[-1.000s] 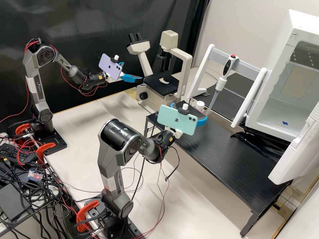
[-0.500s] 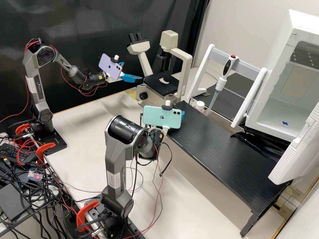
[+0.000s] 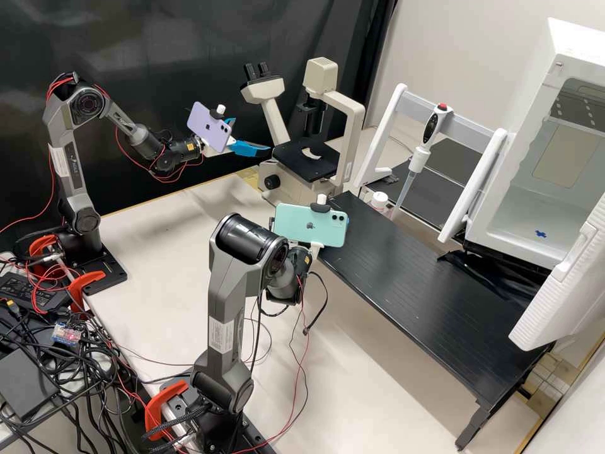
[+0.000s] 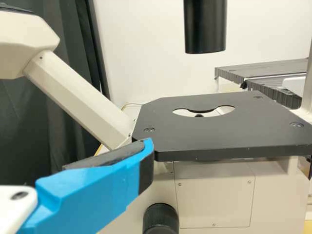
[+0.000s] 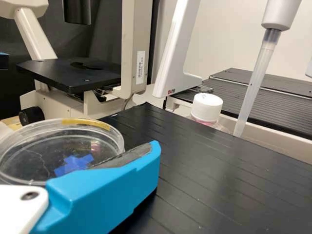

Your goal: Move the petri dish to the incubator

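The right gripper (image 3: 317, 248), behind a green phone in the high view, stands at the near-left end of the black shelf. In the right wrist view the gripper (image 5: 105, 181) is shut on the clear petri dish (image 5: 61, 122), which has a blue mark and a yellow strip. Its far finger is hidden. Over the bench's far side, the left gripper (image 3: 253, 136) is open, with nothing between its fingers. In the left wrist view one finger of this gripper (image 4: 97, 187) shows near the microscope stage. The white incubator (image 3: 576, 53) stands open at the right, a blue mark on its floor.
The microscope (image 3: 307, 162) stands at the back. Beyond the black shelf (image 3: 428, 284) are a white-capped bottle (image 3: 379, 200) and a pipette (image 3: 417, 161) on a white stand (image 3: 382, 135). The incubator's door (image 3: 561, 296) juts out over the shelf's right end.
The right arm has drawn its gripper left and back from over the shelf, most of it in the first half second, then shifted slightly right. The left arm has kept still.
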Controlling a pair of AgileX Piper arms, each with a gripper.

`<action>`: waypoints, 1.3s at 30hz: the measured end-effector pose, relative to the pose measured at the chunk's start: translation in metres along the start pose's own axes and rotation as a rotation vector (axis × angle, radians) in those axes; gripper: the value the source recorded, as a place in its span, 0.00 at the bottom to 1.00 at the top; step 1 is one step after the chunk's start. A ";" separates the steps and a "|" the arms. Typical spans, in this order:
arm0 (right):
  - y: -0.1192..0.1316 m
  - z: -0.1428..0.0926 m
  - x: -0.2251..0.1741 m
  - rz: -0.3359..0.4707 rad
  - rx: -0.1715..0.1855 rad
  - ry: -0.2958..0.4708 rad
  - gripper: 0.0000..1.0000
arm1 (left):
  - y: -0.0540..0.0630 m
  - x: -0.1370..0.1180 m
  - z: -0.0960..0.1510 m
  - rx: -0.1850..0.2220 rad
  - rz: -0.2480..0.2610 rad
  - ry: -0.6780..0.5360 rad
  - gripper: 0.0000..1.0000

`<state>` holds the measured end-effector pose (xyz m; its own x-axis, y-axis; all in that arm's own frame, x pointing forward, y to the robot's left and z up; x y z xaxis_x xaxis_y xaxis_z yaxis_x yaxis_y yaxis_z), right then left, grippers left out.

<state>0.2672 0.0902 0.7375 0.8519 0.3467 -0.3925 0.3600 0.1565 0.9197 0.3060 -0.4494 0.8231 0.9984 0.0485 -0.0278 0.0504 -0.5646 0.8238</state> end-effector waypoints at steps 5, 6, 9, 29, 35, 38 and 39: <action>0.002 0.000 0.002 0.003 0.017 -0.002 0.00 | 0.000 0.000 0.000 0.000 0.000 0.000 1.00; 0.002 0.000 0.002 0.002 0.019 -0.003 0.00 | 0.000 0.000 0.000 0.000 0.000 0.000 1.00; 0.002 0.003 0.002 0.003 0.026 -0.013 0.00 | 0.000 0.000 0.000 0.000 0.000 0.000 1.00; 0.004 0.007 0.002 0.007 0.050 -0.022 0.00 | 0.000 0.000 0.000 0.000 0.000 0.000 1.00; 0.004 0.008 0.002 0.007 0.050 -0.025 0.00 | 0.000 0.000 0.000 0.000 0.000 0.000 1.00; 0.004 0.009 0.002 0.007 0.051 -0.028 0.00 | 0.000 0.000 0.000 0.000 0.000 0.000 1.00; 0.004 0.009 0.002 0.008 0.051 -0.029 0.00 | 0.000 0.000 0.000 0.000 0.000 0.000 1.00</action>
<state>0.2732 0.0831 0.7404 0.8653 0.3209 -0.3851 0.3712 0.1061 0.9225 0.3060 -0.4494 0.8231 0.9984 0.0485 -0.0278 0.0504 -0.5646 0.8238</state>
